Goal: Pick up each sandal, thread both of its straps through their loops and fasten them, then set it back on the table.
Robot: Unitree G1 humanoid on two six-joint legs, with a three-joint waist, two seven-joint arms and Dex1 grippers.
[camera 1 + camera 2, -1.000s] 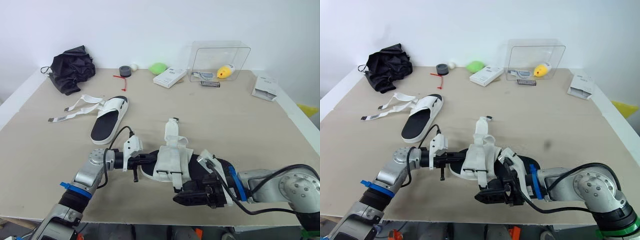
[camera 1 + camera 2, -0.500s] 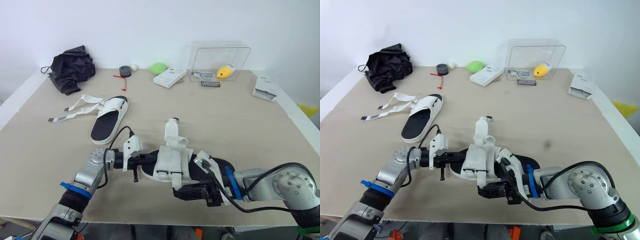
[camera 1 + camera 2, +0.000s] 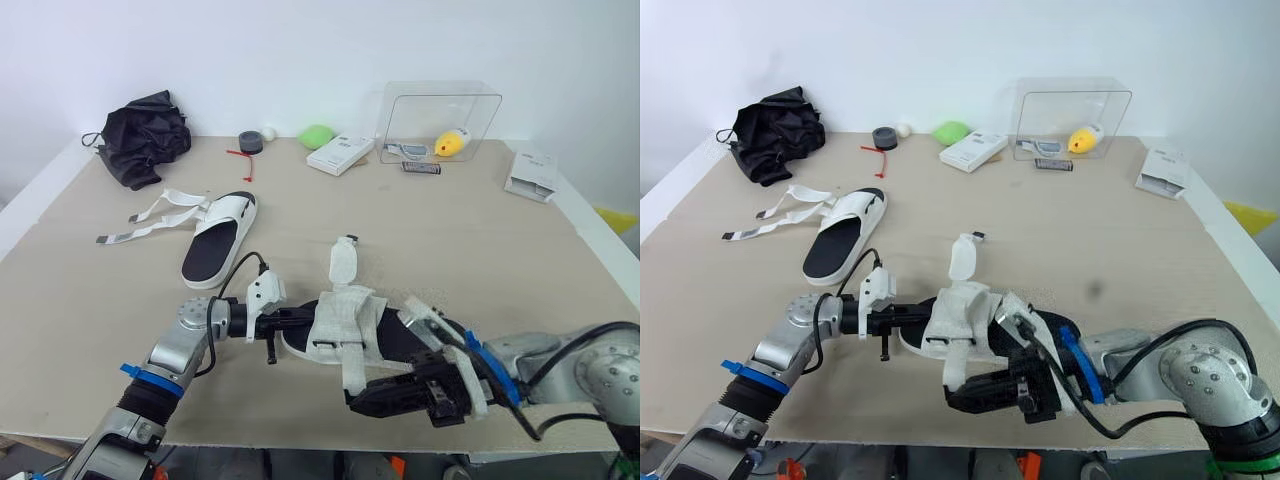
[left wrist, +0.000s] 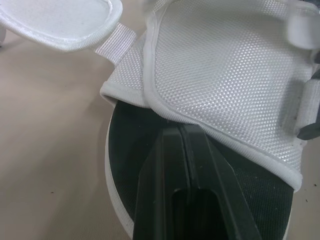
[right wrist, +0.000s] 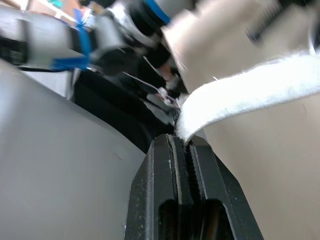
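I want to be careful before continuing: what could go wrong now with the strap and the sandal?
The right claw pinches only the end of the strap, so it may slip free. The sandal lies near the front edge of the table; a pull may drag it off.

Near edge of beige tabletop (image 3: 90,310): white mesh sandal with black footbed (image 3: 345,322). The left gripper (image 3: 296,320) lies level with it, black fingers touching the sandal's edge. One white fabric strap (image 3: 352,365) hangs down off the near side. The right gripper (image 3: 356,398) meets its tip, fingers together there. The other strap (image 3: 343,262) sticks up behind. Second white sandal (image 3: 218,238) well apart to the left, straps splayed loose.
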